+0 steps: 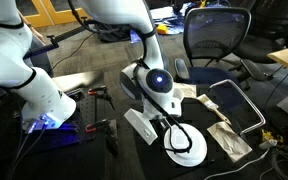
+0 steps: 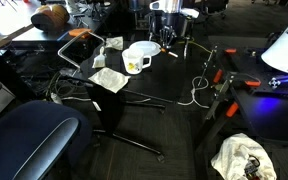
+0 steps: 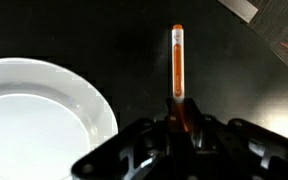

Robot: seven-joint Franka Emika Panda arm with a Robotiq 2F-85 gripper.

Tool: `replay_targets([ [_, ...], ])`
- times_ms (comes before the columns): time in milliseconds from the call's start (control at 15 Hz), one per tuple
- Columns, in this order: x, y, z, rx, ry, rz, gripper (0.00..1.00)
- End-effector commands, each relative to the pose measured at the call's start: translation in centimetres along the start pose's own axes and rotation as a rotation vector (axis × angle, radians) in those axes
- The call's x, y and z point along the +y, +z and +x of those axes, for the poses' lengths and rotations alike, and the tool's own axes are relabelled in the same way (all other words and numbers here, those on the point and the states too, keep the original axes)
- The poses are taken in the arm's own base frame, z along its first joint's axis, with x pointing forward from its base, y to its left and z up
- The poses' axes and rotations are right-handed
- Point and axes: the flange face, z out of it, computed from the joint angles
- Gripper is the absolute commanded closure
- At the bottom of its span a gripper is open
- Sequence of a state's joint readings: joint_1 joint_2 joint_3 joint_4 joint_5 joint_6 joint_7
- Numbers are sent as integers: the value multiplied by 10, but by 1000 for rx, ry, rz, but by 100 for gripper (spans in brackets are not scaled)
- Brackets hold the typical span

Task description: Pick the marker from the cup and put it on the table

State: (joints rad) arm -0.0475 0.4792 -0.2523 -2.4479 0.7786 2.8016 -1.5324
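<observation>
Two jaws of the gripper (image 3: pixel 184 125) stand narrow in the wrist view, pinched on the near end of the orange marker (image 3: pixel 177 60). The rest of the marker sticks out past them over the black table (image 3: pixel 234 80). Whether its far tip touches the tabletop, I cannot tell. Just beside it, to one side, lies a white plate (image 3: pixel 44 120), apart from the marker.

Further out, in an exterior view, the white cup (image 2: pixel 136 60) stands on the same table, away from the gripper, and no marker shows in it.

So the first half looks done: the marker is out of the cup and in the grip. What is left, by my reading, now that it is low over the bare black surface clear of the plate, is to finish opening the jaws and let it rest there.
</observation>
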Motion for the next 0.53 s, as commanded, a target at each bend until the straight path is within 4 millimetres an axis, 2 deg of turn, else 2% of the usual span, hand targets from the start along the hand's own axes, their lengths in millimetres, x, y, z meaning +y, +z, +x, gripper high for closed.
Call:
replay_targets([
  [0, 4, 0, 4, -22, 36, -18, 56],
  [467, -10, -38, 8, 5, 33, -79, 3],
])
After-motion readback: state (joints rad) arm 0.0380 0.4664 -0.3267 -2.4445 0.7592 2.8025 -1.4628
